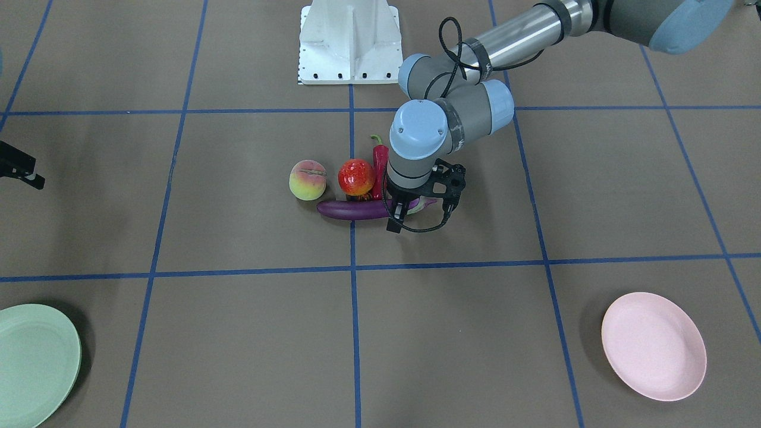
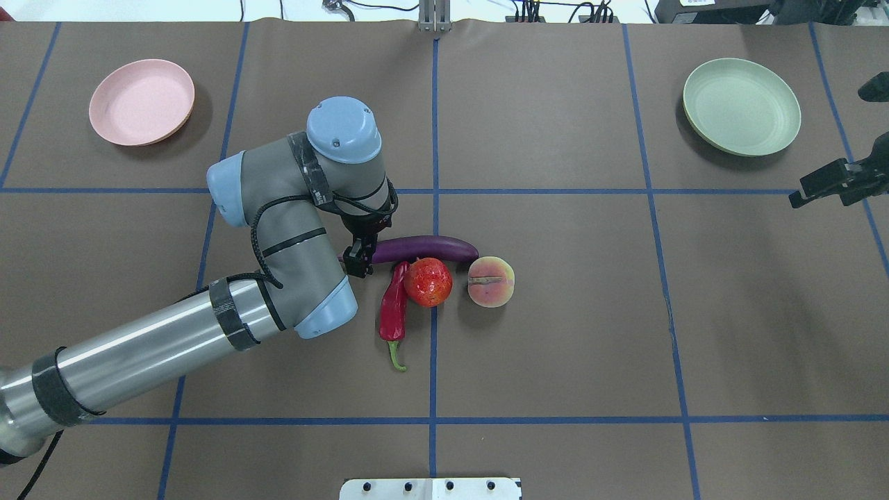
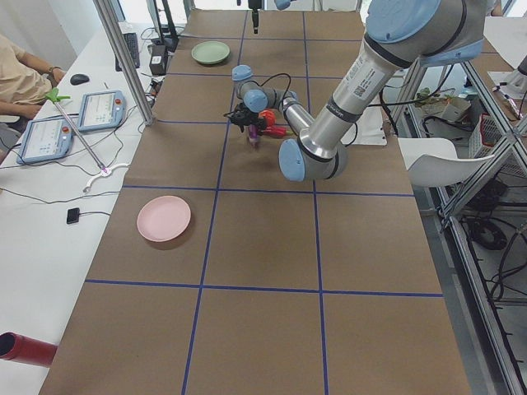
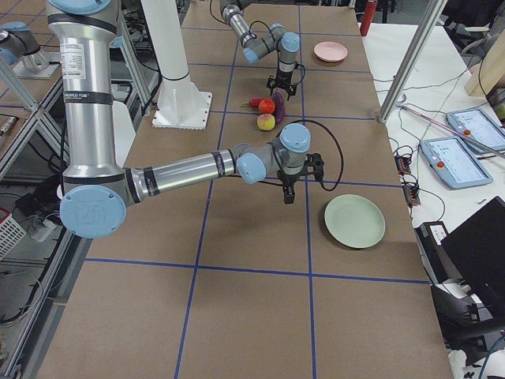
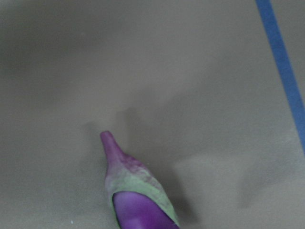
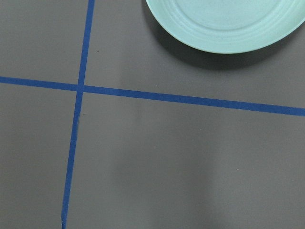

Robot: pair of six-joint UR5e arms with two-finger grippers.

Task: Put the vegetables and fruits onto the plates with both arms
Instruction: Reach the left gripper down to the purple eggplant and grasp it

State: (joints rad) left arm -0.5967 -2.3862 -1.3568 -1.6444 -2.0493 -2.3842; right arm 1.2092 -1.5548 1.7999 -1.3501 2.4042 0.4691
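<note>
The purple eggplant (image 2: 424, 247) lies on the table mid-centre, with the red chili (image 2: 394, 309), the red-orange round fruit (image 2: 428, 281) and the peach (image 2: 490, 281) close beside it. My left gripper (image 2: 361, 258) is down at the eggplant's cap end, fingers open on either side of it; the front view (image 1: 397, 209) shows the same. The left wrist view shows the cap (image 5: 138, 210) resting on the table. My right gripper (image 2: 830, 184) hangs open and empty near the mint green plate (image 2: 741, 105). The pink plate (image 2: 141, 101) is empty at the far left.
The white base block (image 1: 349, 41) stands at the robot's side of the table. Blue tape lines cross the brown table cover. The green plate's rim (image 6: 228, 24) fills the top of the right wrist view. Operators' tablets lie beyond the far table edge.
</note>
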